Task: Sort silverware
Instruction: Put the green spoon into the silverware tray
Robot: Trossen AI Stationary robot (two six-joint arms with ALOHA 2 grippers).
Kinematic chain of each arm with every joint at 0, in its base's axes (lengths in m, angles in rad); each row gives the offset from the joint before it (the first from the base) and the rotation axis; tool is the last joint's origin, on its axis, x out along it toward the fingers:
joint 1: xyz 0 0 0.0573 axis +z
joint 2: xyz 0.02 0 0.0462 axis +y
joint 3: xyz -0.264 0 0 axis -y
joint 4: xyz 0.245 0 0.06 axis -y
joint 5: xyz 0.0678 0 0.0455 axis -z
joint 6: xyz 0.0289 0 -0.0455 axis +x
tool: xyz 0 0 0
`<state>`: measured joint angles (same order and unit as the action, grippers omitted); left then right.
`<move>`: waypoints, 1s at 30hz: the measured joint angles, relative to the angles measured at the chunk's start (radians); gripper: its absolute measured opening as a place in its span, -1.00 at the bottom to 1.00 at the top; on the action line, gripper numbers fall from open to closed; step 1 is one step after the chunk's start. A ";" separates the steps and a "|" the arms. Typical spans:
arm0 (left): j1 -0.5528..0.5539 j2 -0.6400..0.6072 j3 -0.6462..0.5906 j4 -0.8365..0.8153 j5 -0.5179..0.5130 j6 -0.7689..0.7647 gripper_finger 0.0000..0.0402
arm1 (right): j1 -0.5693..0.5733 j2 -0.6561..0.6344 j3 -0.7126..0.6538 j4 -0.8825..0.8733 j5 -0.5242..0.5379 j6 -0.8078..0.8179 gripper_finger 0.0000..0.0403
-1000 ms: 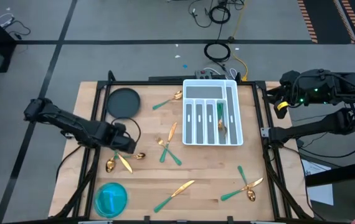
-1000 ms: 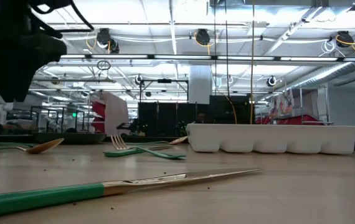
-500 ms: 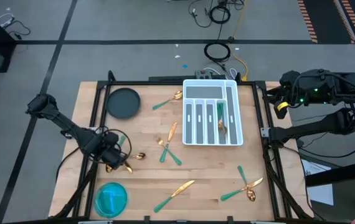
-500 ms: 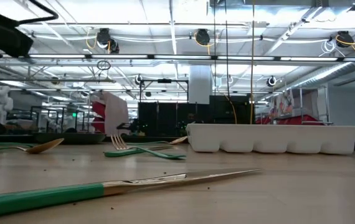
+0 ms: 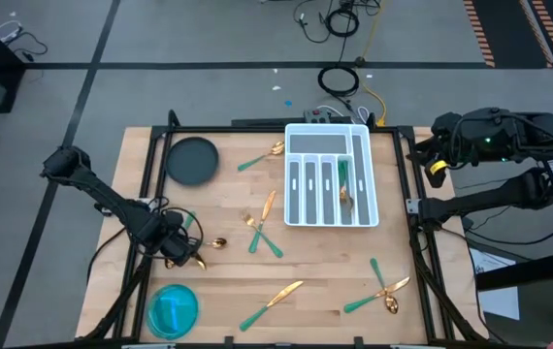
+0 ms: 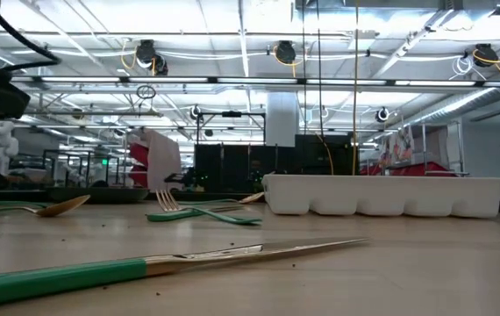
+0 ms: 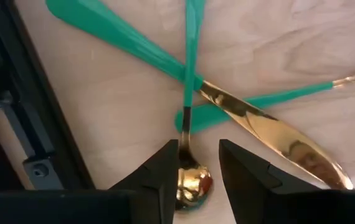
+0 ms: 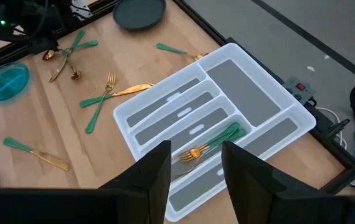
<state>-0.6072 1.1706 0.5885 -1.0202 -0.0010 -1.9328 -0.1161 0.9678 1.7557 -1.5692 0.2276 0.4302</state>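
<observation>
The silverware, gold heads on green handles, lies scattered on the wooden table (image 5: 315,262). At the left edge three pieces cross: a spoon (image 7: 190,81), a knife (image 7: 252,121) and a third handle (image 7: 271,98). My left gripper (image 7: 199,180) (image 5: 178,250) points down over them, open, with its fingers on either side of the spoon's gold bowl (image 7: 194,185); I see no touch. My right gripper (image 8: 193,180) (image 5: 430,150) waits open, high over the table's right edge. The white tray (image 5: 362,208) holds forks (image 8: 212,144) in one compartment.
A blue bowl (image 5: 173,310) stands at the near left, a dark round plate (image 5: 192,160) at the far left. More pieces lie mid-table (image 5: 257,233), near the front (image 5: 275,296) and at the near right (image 5: 383,289). The black frame rail (image 7: 15,124) runs beside the left gripper.
My left gripper has gone down and toward the table's near left, over the crossed pieces at the left edge, rolling about its own axis on the way. In the low view it has slid out past the picture's left edge. No silverware has moved.
</observation>
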 joint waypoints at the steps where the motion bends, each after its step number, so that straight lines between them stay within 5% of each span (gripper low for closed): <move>1: 0.003 0.000 0.001 -0.022 0.000 0.000 -0.39 | 0.000 0.003 0.000 0.000 0.000 0.000 -0.34; 22: 0.013 -0.001 -0.108 0.121 0.000 0.056 -0.40 | 0.000 0.033 0.000 0.001 0.002 0.000 -0.34; 30: 0.013 -0.002 -0.116 0.126 0.008 0.055 -0.91 | 0.000 0.032 0.000 0.004 0.002 0.002 -0.34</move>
<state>-0.5938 1.1687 0.4725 -0.8940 0.0069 -1.8781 -0.1158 1.0001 1.7557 -1.5656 0.2295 0.4320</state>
